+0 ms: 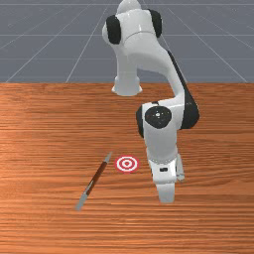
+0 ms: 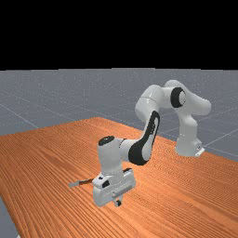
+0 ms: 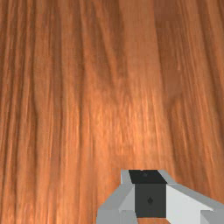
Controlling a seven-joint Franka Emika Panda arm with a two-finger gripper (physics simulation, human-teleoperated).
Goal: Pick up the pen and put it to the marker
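OK so, going by the front view, nearest stuff first. The pen (image 1: 96,176) is lying flat on the wooden table (image 1: 39,144), blunt grey end closest to the camera, brown in the middle, thin grey end farther back. It slants roughly from 7 o'clock up to 1 o'clock, and nothing's gripping it.

The gripper (image 2: 118,203) is well apart from it, over on the 4 o'clock side of the marker. Open or closed? Honestly can't tell from these shots, sorry. The wrist view just has wood grain beyond it.

A bit farther back is the marker (image 1: 126,163), that little red-and-white bullseye. The pen's thin end sits near it at about 10 o'clock — close, but not touching — and most of the pen trails off toward 8. Way back at 12 o'clock from the marker there's the arm's base (image 1: 126,84), then grey floor (image 1: 39,54) past the table edge.

In the far view the hand (image 2: 109,190) is nearer, with the pen poking out from behind it between 9 and 10 o'clock, partly hidden.
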